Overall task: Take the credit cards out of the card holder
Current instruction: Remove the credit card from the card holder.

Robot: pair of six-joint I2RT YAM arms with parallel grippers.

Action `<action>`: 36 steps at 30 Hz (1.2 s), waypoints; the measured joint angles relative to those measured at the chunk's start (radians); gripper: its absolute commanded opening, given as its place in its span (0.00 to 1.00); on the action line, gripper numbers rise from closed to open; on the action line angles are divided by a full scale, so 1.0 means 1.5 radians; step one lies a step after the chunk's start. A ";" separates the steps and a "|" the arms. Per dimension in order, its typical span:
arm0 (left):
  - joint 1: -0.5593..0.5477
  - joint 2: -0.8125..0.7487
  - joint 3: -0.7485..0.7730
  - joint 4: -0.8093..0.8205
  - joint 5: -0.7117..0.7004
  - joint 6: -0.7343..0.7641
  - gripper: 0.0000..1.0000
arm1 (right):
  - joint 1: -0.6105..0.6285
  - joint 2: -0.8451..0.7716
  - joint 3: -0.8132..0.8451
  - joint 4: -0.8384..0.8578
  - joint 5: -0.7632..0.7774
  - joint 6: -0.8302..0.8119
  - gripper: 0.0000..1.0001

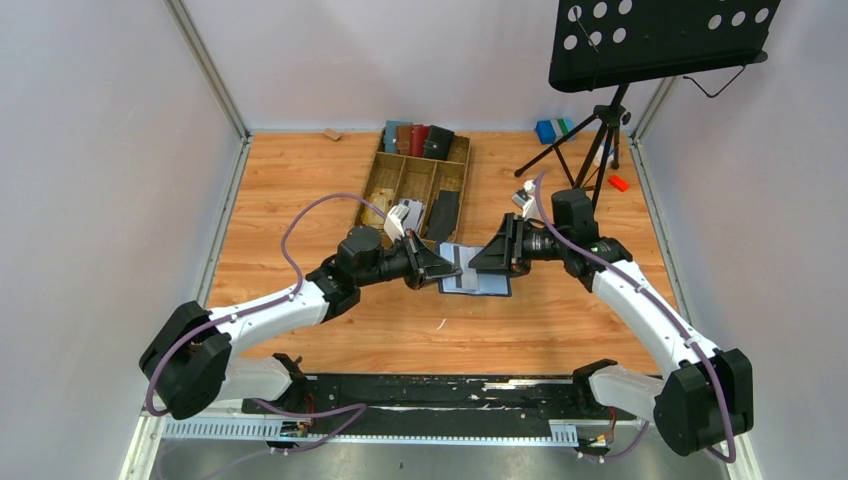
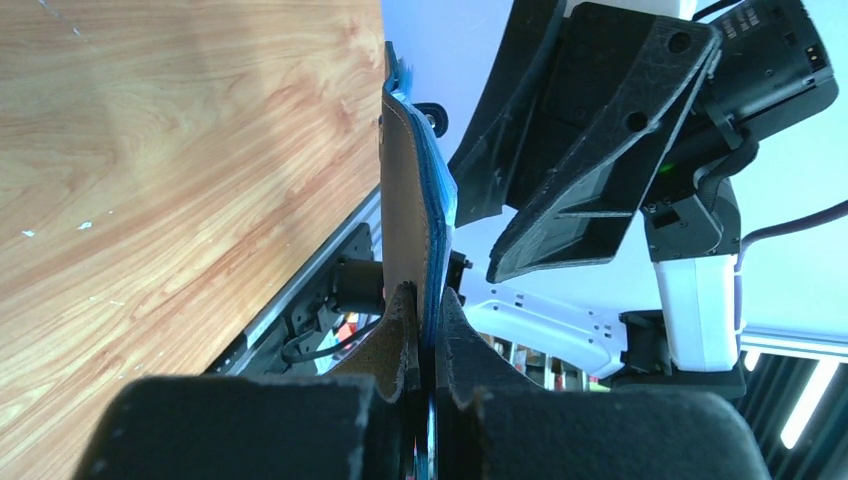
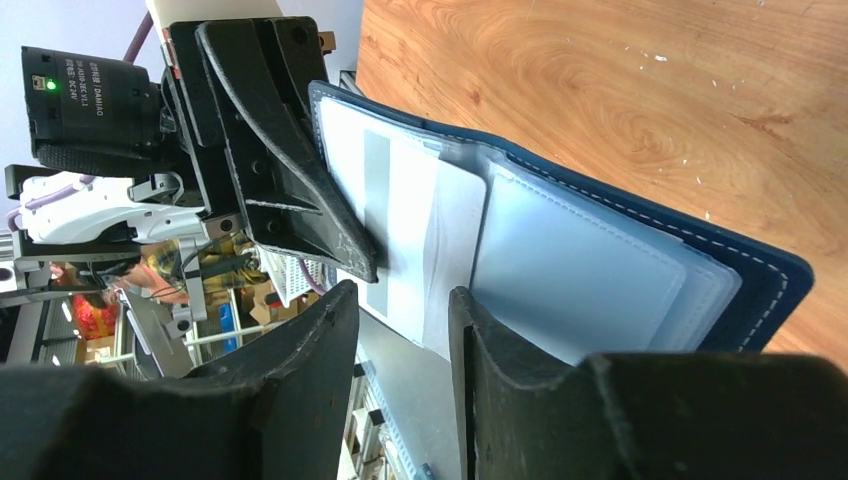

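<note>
Now the left gripper [image 1: 443, 275] clamps the holder's [image 1: 490, 284] 9 o'clock edge. The right gripper [image 1: 480, 263], jaws parted (holding nothing), should next pinch the card [image 3: 440, 235] and pull.

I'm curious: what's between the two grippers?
The open card holder, pinched by the left gripper, a white card inside. The top view shows it.

Both arms reach inward from their bases, elbows out, tips nearly meeting. The left claw [image 1: 450, 275] is clamped thin on the card holder [image 1: 492, 284]. The right claw [image 1: 474, 264] has its jaws parted.
</note>
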 measured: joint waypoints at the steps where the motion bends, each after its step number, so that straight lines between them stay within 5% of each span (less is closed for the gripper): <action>1: 0.000 0.000 0.000 0.004 -0.001 -0.004 0.00 | -0.001 0.000 0.000 -0.005 -0.001 0.000 0.42; 8: 0.000 0.000 0.000 0.009 -0.010 -0.019 0.00 | -0.006 0.000 -0.002 -0.021 -0.001 -0.003 0.50; 16: 0.000 0.000 -0.010 0.054 -0.010 -0.048 0.00 | -0.007 -0.003 -0.025 0.023 -0.031 0.030 0.43; 22: 0.000 0.007 -0.037 0.129 -0.007 -0.093 0.00 | -0.009 -0.017 -0.078 0.157 -0.077 0.130 0.27; 31: 0.001 -0.007 -0.059 0.183 -0.012 -0.122 0.05 | -0.010 -0.036 -0.086 0.214 -0.083 0.191 0.00; 36: 0.001 -0.031 -0.069 0.175 -0.024 -0.122 0.12 | -0.009 -0.051 -0.087 0.222 -0.085 0.203 0.00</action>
